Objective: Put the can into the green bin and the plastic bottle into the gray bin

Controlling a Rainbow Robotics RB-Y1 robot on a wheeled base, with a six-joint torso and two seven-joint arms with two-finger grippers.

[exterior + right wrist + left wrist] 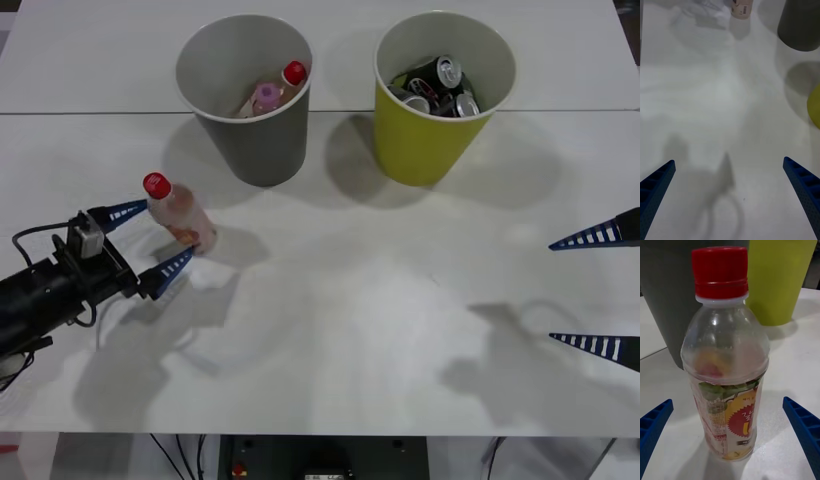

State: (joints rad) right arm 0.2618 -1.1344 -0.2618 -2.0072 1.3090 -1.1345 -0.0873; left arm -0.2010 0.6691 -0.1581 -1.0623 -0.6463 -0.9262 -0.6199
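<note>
On the desk (330, 330) near the gray bin (250, 140), plastic bottle (180, 215) stands upright, red cap up, between wide-open left end effector (150, 240) fingers, untouched. Right end effector (600, 290) wide open, well apart.

I see the plastic bottle (180, 213) left of centre, below the gray bin (245, 95); green bin (440, 100) upper right.

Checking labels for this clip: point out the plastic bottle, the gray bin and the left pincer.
plastic bottle (726, 390), left wrist view, on its label.
gray bin (262, 145), front view, on its outer wall.
left pincer (155, 240), front view, midway between its fingertips.
</note>
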